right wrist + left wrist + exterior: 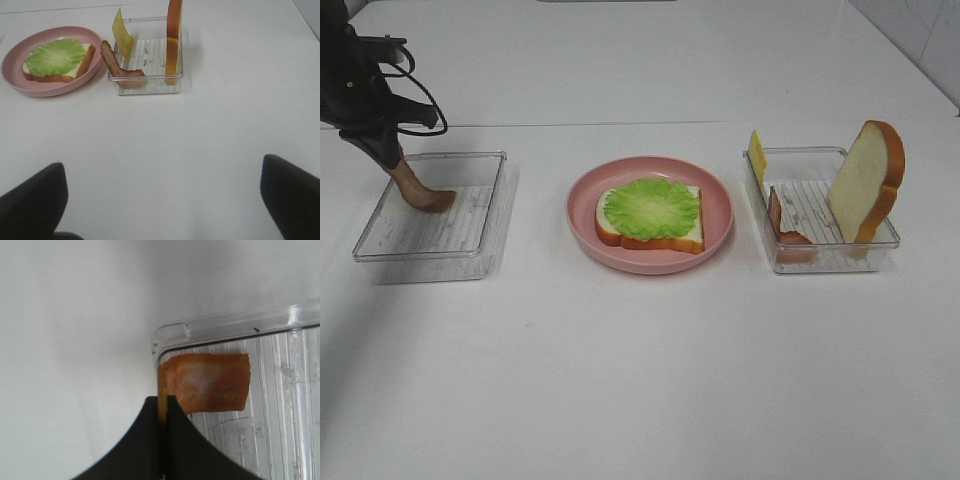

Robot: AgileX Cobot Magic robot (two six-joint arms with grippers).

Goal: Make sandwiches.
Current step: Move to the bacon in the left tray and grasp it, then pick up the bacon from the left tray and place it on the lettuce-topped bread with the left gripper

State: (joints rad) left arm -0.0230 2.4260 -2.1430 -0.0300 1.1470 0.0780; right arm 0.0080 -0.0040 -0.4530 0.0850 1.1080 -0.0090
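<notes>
White tabletop (620, 380) — left gripper (397, 162) pinched shut on a brown toy bacon strip (420, 192) trailing below its fingers into the clear plastic tray (380, 246); next, likely, carry it onto the lettuce-topped white bread (650, 212) on the pink plate (720, 216) — right gripper (162, 200) gapes idle.

Bright, even overhead light; faint soft shadows; left-wrist close-up blurry.

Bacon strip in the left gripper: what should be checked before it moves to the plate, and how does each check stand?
1. Grip: the left gripper is shut on the bacon strip: ok.
2. Strip lifted clear of the left tray: not ok, its lower end seems to rest on the floor.
3. The lettuce lies flat on the bread slice: ok.
4. Nothing stands between tray and plate: ok.
5. The right gripper is open, away from the plate: ok.
</notes>
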